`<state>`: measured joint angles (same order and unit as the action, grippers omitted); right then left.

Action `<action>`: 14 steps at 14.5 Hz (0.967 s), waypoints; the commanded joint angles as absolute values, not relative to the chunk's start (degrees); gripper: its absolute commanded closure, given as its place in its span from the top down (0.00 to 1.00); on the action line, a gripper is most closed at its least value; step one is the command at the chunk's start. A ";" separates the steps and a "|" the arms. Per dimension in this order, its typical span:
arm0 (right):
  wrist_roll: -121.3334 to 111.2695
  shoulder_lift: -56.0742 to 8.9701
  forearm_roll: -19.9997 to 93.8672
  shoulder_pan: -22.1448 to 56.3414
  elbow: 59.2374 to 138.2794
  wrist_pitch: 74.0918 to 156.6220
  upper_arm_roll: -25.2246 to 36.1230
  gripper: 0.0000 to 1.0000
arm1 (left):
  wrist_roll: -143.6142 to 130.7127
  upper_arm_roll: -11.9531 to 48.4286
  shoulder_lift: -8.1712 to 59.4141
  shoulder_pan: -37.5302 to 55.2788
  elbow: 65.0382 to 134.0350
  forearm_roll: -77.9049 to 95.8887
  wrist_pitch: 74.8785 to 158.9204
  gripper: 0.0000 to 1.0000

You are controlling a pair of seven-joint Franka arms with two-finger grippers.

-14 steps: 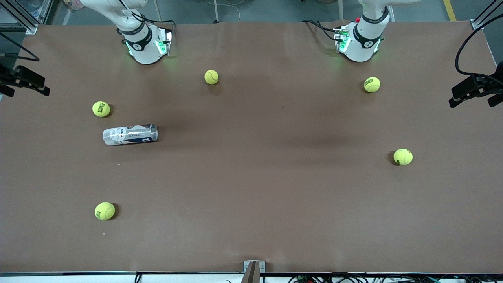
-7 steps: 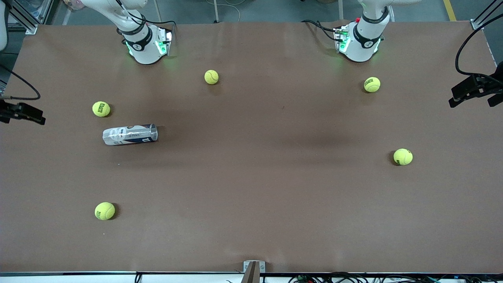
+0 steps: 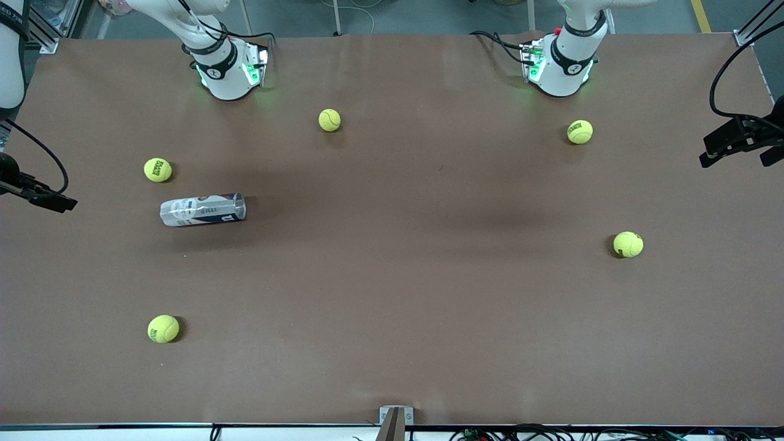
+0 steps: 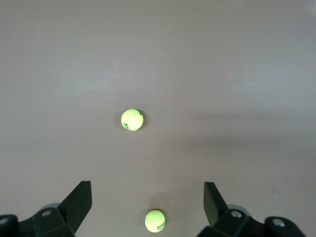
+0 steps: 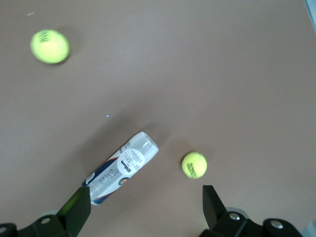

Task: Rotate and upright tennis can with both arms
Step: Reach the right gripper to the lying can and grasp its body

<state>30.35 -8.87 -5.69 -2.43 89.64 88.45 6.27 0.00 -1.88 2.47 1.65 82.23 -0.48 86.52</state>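
The tennis can (image 3: 202, 210) lies on its side on the brown table, toward the right arm's end, its silver rim toward the table's middle. In the right wrist view the can (image 5: 121, 168) lies below and ahead of my right gripper (image 5: 145, 207), which is open and empty, apart from it. In the front view the right gripper (image 3: 52, 201) hangs over the table's edge at the right arm's end. My left gripper (image 4: 146, 200) is open and empty, high over the left arm's end (image 3: 716, 150), and waits.
Several yellow-green tennis balls lie about: one (image 3: 158, 169) just farther from the camera than the can, one (image 3: 163, 329) nearer, one (image 3: 329, 120) between the bases, two (image 3: 579, 131) (image 3: 628, 244) toward the left arm's end. The right arm's base (image 3: 226, 70) and left arm's base (image 3: 560, 61) stand at the table's back edge.
The right gripper has swung along the table's edge at the right arm's end, to level with the can; its white forearm has come into view. The left arm and the can have not moved.
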 commanded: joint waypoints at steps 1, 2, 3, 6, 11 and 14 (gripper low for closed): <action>44.07 -9.14 -5.01 -3.25 91.14 87.89 5.54 0.99 | 1.14 -1.85 2.46 1.58 81.91 -0.26 86.31 1.00; 48.65 -9.14 -3.53 -3.43 92.10 88.41 5.62 1.00 | 1.14 -1.85 2.46 1.58 81.91 -0.26 86.31 1.00; 52.52 -9.40 -1.51 -4.21 92.63 88.68 5.62 1.00 | 1.14 -1.85 2.46 1.58 81.91 -0.26 86.31 1.00; 63.07 -9.84 0.79 -4.92 96.13 91.48 5.62 1.00 | 1.14 -1.85 2.46 1.49 81.91 -0.26 86.40 1.00; 75.22 -9.67 0.70 -3.25 111.41 105.43 5.45 1.00 | 1.23 -1.85 1.94 1.50 83.13 -0.62 88.50 1.00; 82.50 -10.45 -0.87 1.13 119.07 115.89 5.54 1.00 | 1.23 -1.85 -0.17 1.41 87.18 -0.53 92.45 1.00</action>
<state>77.13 -11.57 -0.20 -1.86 113.42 110.47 5.50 0.00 -1.88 2.32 1.60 83.50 -0.48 89.73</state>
